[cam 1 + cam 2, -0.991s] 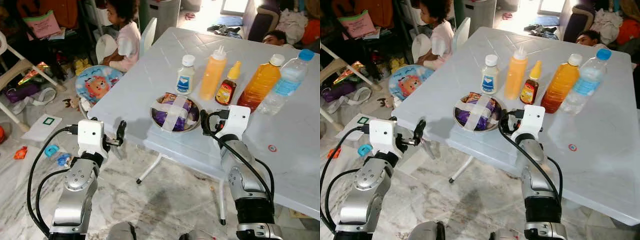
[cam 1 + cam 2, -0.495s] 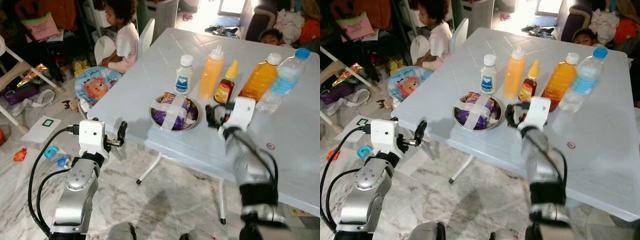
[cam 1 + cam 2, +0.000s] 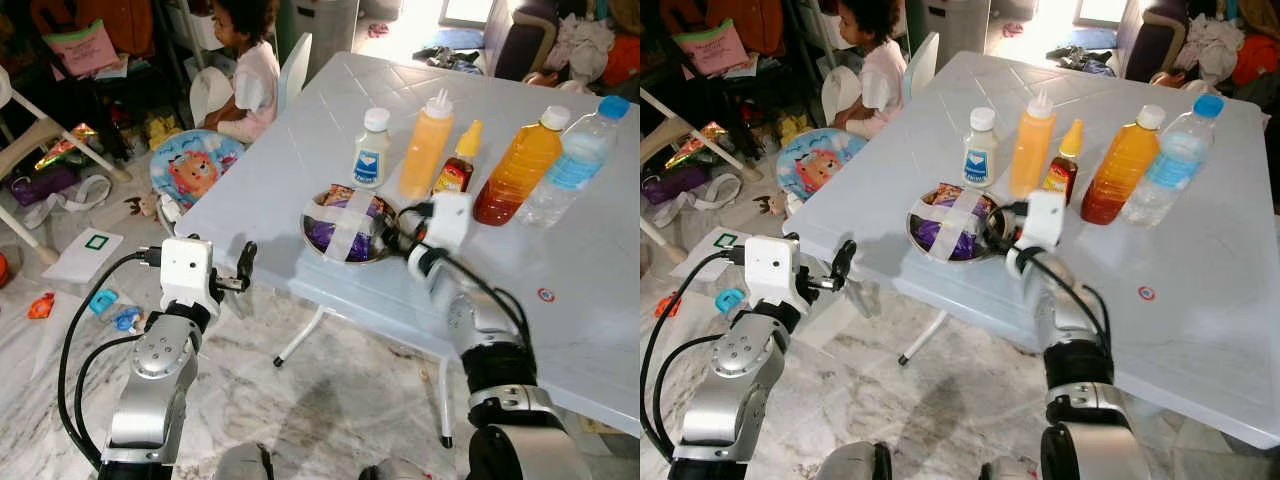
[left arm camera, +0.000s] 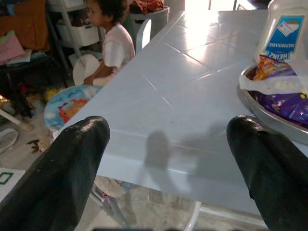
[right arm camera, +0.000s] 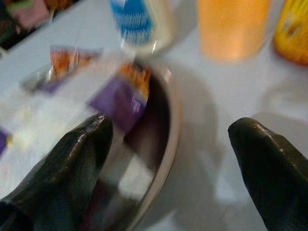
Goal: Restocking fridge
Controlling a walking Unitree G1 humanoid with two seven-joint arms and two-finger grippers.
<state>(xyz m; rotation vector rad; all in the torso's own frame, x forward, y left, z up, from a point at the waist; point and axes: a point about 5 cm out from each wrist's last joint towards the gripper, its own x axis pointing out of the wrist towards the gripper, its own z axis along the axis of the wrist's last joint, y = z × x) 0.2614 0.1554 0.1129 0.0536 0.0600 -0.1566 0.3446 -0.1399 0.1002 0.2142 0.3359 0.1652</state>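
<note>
Head pair looking steeply down on the worktop (image 3: 300,150); wrist views aimed low and close across it, both catching the bowl (image 4: 269,113).

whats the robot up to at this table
The robot stands at a white table. Its right gripper, fingers open, is at the rim of a metal bowl of taped snack packets, not gripping it. Its left gripper hangs open off the table's edge. Behind the bowl five bottles stand untouched.

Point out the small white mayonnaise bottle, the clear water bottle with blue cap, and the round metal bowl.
small white mayonnaise bottle (image 3: 371,159), left eye view, blue label
clear water bottle with blue cap (image 3: 573,173), left eye view, label band
round metal bowl (image 3: 912,221), right eye view, near-left rim
</note>
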